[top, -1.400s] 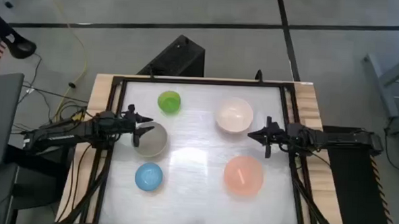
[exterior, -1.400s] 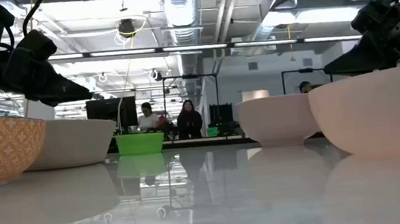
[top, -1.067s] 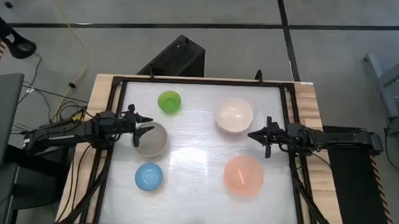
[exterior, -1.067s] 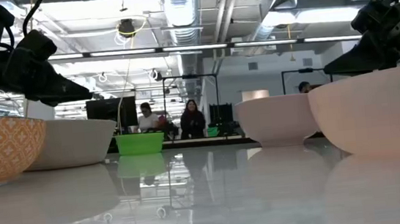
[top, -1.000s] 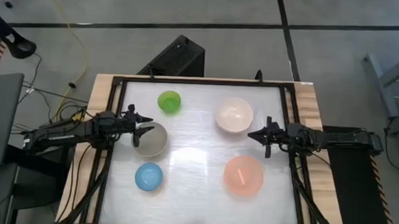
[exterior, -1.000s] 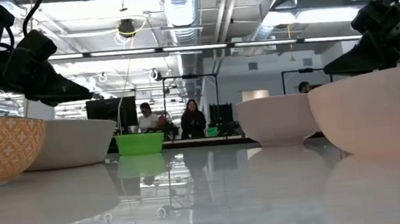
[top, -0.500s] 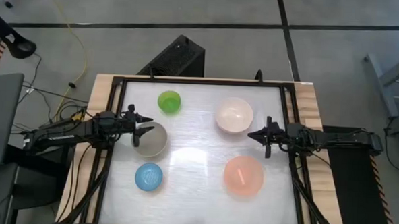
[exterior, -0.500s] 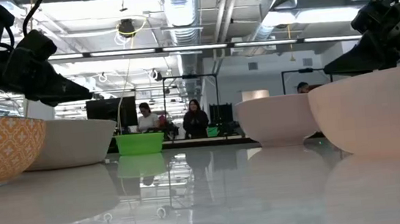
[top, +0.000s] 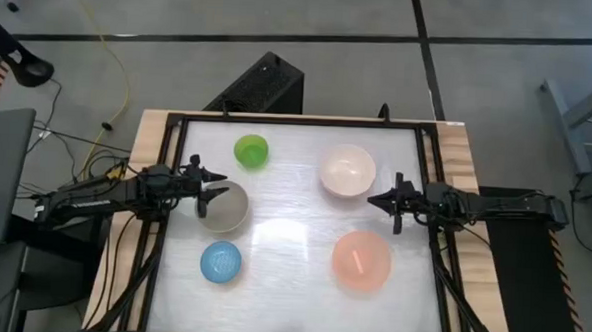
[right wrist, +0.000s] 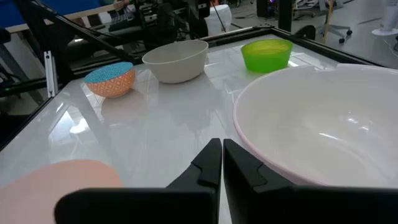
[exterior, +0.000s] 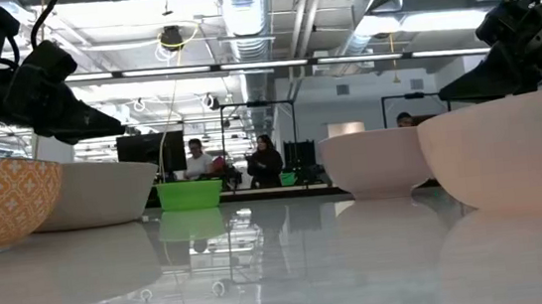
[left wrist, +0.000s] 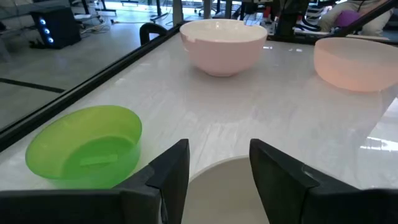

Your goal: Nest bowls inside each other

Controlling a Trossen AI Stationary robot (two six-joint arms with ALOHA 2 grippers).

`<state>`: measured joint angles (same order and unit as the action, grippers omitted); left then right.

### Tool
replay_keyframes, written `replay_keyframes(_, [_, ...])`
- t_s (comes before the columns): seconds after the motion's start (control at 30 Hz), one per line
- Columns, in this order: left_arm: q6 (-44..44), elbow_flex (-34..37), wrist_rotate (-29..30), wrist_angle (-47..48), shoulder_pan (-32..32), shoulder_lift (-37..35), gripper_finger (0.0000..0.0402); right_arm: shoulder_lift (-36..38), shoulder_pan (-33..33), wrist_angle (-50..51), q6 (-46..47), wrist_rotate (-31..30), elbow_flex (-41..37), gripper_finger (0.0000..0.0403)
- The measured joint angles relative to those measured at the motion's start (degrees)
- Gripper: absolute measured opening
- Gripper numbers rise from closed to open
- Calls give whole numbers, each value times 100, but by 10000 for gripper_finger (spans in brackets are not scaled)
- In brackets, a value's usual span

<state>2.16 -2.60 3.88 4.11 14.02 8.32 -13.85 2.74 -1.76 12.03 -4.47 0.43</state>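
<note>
Since every bowl sits alone on the surface [top: 293, 236], we judge that no nesting has been done yet and that all of it is left; nothing we see sits inside anything else.

Going from largest down, we find the salmon-pink bowl [top: 361, 260] at the near right of the surface, well apart from the rest; the cream-white bowl [top: 348, 171] stands at the far right, near the right pincer [top: 377, 202] but not touching it; the grey bowl [top: 223, 206] lies at the middle left, just under the tip of the left pincer [top: 218, 189]; the light-blue bowl [top: 221, 262], orange-patterned on its outside, rests at the near left; the bright-green bowl [top: 251, 151] stands at the far left.

As for the arms, we see the left pincer with its fingers apart, poised over the grey bowl's rim and holding nothing; the right pincer has its fingers together, empty, hanging between the cream-white and salmon-pink bowls.

By our reckoning, four placements remain to make one stack; the grey bowl looks like the first to be lifted, though we cannot tell which bowl will serve as the base.
</note>
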Motion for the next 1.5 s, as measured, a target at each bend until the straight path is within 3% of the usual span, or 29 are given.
replay_keyframes(1.5, [1,-1,0,1,0,0,158,2,4,-287,-48,-49,-2,37])
